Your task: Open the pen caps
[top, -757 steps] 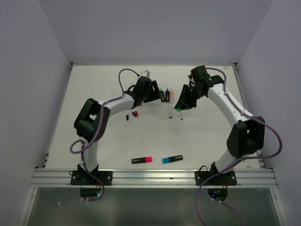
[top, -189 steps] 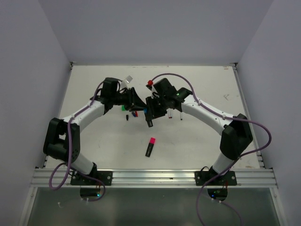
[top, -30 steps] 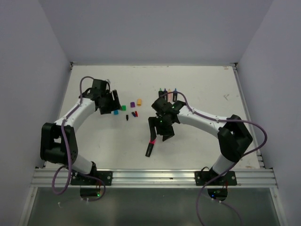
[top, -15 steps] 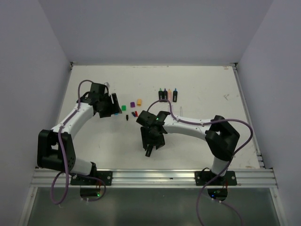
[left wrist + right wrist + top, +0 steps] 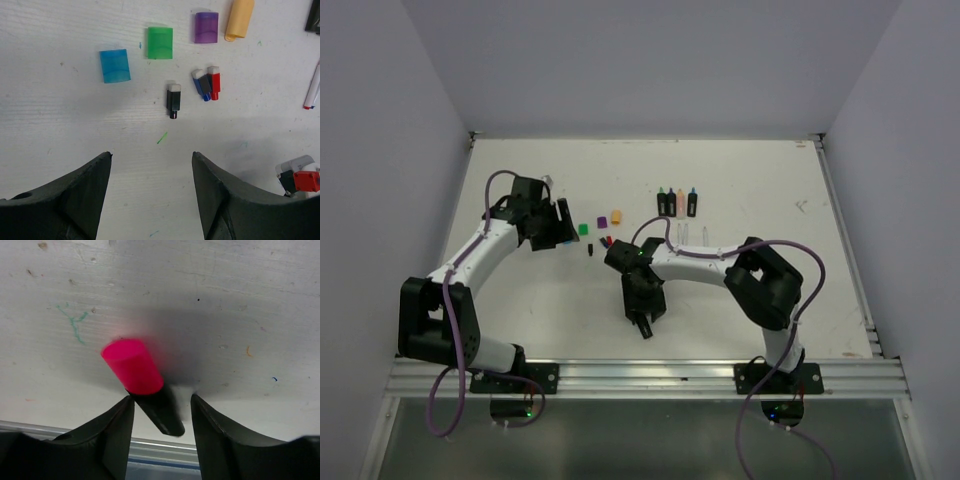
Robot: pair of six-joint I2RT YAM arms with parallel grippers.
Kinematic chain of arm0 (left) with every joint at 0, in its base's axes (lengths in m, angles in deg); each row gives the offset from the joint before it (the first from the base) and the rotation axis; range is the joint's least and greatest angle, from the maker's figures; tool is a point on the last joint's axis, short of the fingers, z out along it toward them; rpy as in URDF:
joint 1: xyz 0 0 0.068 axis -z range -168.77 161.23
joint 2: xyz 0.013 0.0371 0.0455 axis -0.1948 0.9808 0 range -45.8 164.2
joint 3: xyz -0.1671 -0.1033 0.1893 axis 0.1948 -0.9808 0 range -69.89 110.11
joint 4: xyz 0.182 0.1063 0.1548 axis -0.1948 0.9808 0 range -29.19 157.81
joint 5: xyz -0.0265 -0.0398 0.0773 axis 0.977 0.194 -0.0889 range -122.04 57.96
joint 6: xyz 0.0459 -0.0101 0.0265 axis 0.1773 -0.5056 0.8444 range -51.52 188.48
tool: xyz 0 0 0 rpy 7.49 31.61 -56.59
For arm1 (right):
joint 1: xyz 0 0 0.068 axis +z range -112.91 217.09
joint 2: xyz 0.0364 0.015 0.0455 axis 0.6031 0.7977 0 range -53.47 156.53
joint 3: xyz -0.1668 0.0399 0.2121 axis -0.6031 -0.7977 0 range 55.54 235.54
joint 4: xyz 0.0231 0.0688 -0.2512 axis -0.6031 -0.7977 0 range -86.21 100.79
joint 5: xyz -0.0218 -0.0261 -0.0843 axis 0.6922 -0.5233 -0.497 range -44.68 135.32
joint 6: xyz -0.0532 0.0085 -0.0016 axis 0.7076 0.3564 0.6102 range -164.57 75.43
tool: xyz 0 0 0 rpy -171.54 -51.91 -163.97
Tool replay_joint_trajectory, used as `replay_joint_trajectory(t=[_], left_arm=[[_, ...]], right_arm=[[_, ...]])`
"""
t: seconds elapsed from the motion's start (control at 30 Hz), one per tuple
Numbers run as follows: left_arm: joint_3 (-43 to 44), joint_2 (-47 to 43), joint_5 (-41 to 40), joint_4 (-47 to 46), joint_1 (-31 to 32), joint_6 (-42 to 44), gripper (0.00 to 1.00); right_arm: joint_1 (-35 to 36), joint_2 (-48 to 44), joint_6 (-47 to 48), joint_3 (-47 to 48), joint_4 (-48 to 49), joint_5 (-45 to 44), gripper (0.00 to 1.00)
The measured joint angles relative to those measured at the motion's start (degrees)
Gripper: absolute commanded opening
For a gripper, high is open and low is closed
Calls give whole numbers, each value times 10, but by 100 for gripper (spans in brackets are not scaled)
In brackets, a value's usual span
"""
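The right end effector (image 5: 161,398) straddles the highlighter barrel (image 5: 161,415) just behind its pink cap (image 5: 132,365), which is on. The fingers are half apart, with a gap on one side. Well left of the pink cap and farther back, the left end effector (image 5: 151,154) hangs wide and empty over the desk (image 5: 75,125), near the loose blue cap (image 5: 115,65) and green cap (image 5: 160,43).

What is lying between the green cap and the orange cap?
The purple cap lies there, in a row with the green cap on one side and the orange cap on the other. The left wrist view shows it clearly.
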Motion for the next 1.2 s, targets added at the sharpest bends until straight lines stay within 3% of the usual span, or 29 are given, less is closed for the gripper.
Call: replay_joint_trajectory(t=[0.03,0.2,0.37,0.53,0.73,0.97,1.2], left_arm=[[0,0,0,0,0,0,69],[0,0,0,0,0,0,69],[0,0,8,0,0,0,67],[2,5,43,-7,0,0,63],[-8,15,164,-61,0,-12,64],[-54,21,301,-183,23,-81,67],[-35,60,348,-255,74,-138,68]], right_arm=[[-1,3,2,4,-7,0,43],[-4,12,19,15,-30,-3,29],[-4,5,50,4,-20,0,0],[0,-22,118,-22,3,-10,0],[-27,-87,225,-7,-9,-26,0],[-170,-144,291,62,6,84,0],[-164,-99,319,141,7,162,0]])
